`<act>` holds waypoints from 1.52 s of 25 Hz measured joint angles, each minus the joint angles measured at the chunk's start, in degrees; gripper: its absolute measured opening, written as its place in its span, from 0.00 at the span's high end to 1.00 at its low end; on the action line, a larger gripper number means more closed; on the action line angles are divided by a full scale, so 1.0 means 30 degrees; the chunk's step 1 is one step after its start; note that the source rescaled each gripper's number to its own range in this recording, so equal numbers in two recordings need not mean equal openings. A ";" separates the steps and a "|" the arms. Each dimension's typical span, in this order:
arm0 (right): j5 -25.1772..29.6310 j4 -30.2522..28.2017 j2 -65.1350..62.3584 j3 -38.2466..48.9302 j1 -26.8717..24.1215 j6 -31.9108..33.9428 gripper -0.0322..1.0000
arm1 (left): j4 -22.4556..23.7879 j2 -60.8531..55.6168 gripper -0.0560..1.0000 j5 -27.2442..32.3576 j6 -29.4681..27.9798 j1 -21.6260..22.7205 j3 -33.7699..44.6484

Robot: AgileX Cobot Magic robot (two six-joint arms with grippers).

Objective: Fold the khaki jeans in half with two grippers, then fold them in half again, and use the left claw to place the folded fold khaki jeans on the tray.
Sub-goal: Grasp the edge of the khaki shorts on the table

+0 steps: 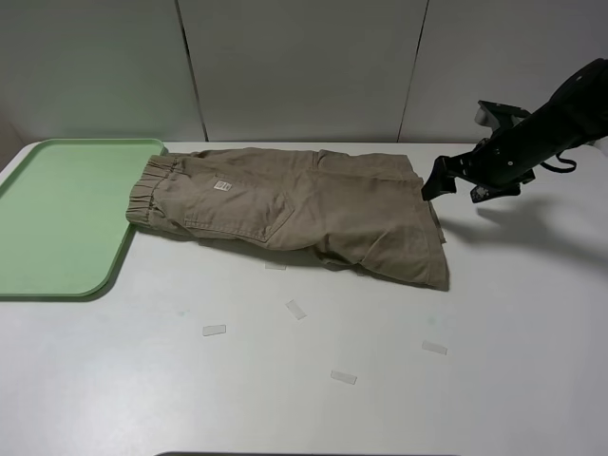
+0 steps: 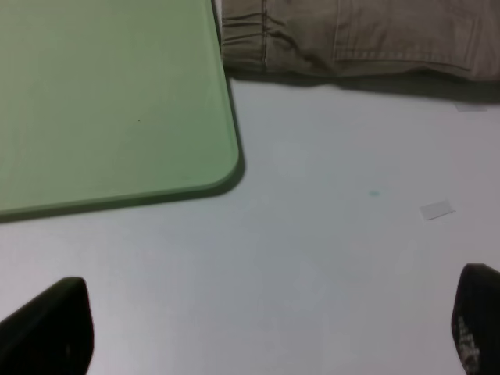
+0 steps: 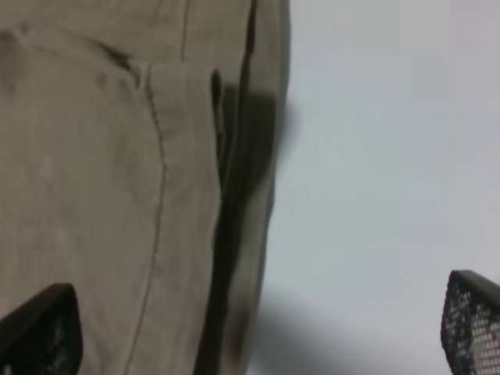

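The khaki jeans point(image 1: 294, 204) lie flat on the white table, folded over lengthwise, with the elastic waistband at the left beside the tray point(image 1: 57, 218). The pale green tray holds nothing. My right gripper point(image 1: 456, 188) hovers open just right of the leg hems, above their edge. In the right wrist view its fingertips point(image 3: 39, 328) stand wide apart over the jeans point(image 3: 94, 156) and bare table. The left claw point(image 2: 262, 328) is out of the exterior view. Its wrist view shows it open above bare table, near the tray's corner point(image 2: 226, 168) and the waistband point(image 2: 250, 35).
Several small clear tape strips lie on the table in front of the jeans, such as one point(image 1: 295, 309) and another point(image 1: 343, 377). Two strips show in the left wrist view. A grey panelled wall stands behind the table.
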 joint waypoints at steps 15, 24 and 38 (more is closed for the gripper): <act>-0.0331 0.0848 0.1101 -0.0215 0.1329 -0.0151 0.00 | 0.0022 0.0000 0.08 0.0000 0.0000 0.0000 0.0000; -0.0848 0.1200 0.1475 -0.0244 0.1946 -0.0439 0.00 | 0.0022 0.0000 0.08 0.0017 0.0000 0.0000 0.0000; -0.1678 0.2261 0.1854 -0.0435 0.3523 -0.0557 0.08 | 0.1528 -0.0036 0.08 0.0017 0.0000 0.0000 0.0000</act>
